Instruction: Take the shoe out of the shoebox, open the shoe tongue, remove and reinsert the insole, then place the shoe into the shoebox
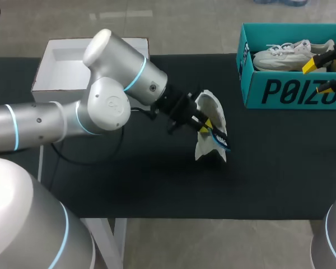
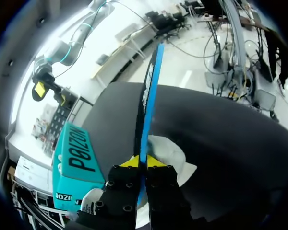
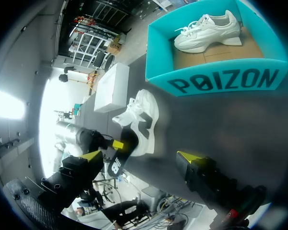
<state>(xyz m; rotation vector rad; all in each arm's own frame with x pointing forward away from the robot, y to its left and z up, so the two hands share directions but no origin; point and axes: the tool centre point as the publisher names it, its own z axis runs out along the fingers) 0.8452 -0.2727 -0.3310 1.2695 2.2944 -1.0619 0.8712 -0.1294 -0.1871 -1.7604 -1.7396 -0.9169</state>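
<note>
Item: insole handling, mid-task. Step in hand, as judged: the insole stage, with the insole (image 2: pixel 147 105) out of the shoe and not yet back in; whether it is just leaving or about to return cannot be told. Left claw (image 1: pixel 204 120): centre of the head view, closed narrow, both yellow tips pressed on the insole from two sides. In the left wrist view the insole shows edge-on, a thin blue and black strip running straight ahead from between the fingers. Shoe (image 1: pixel 214 109): white, on the dark counter (image 1: pixel 129 179) at centre frame, directly under and against the left claw, outside the box, tilted rather than flat on its sole. Shoebox (image 1: pixel 280 92): teal, upper right of the head view, well apart from the shoe, holding a second shoe (image 1: pixel 285 55). Right claw (image 3: pixel 140 156): at the right edge of the head view, over the shoebox, fingers spread wide, holding nothing and touching nothing. White box (image 1: pixel 67 61): upper left of the head view, behind the left arm. Next move, as judged: line the insole's end up with the shoe opening and slide it home along the footbed. With the shoe unsteadied it could tip or skid, so the right claw would likely need to come across and brace it.
</note>
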